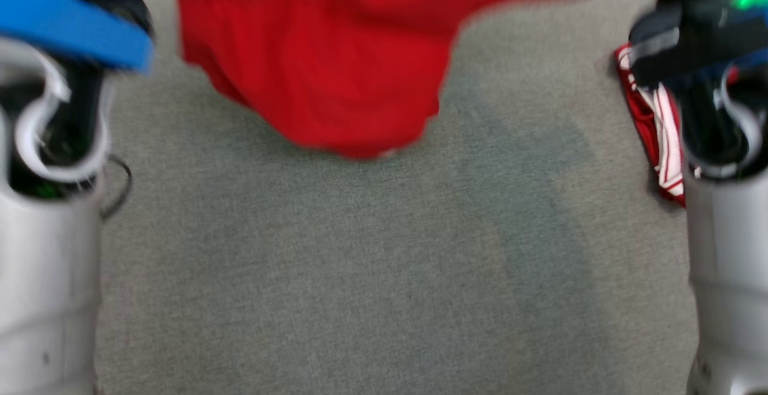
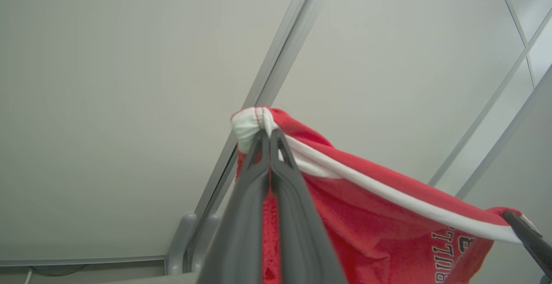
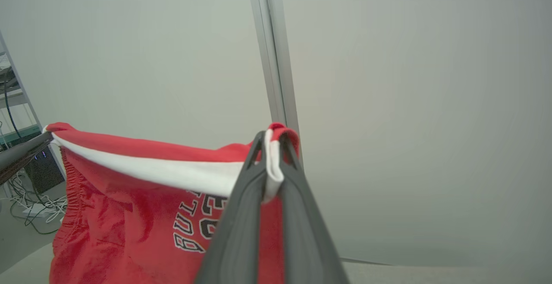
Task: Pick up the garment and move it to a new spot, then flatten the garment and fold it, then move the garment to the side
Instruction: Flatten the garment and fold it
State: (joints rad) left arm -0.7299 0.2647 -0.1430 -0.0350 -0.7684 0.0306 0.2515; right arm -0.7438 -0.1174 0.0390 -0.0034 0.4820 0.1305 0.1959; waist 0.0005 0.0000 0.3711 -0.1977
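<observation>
Left gripper (image 2: 269,135) and right gripper (image 3: 274,139) each clamp the red garment (image 1: 324,53) by its white band (image 3: 172,174) above the grey surface (image 1: 384,263), best lowered evenly, band taut, landing flat.

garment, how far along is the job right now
Done: the garment is picked up, hanging above the grey surface. In hand: left gripper and right gripper each pinch its white-trimmed edge, stretched between them. Left: setting down, flattening, folding, moving aside.

The garment (image 3: 129,215) is red, with a white band and black letters outlined in white. The surface (image 1: 384,275) is grey.
</observation>
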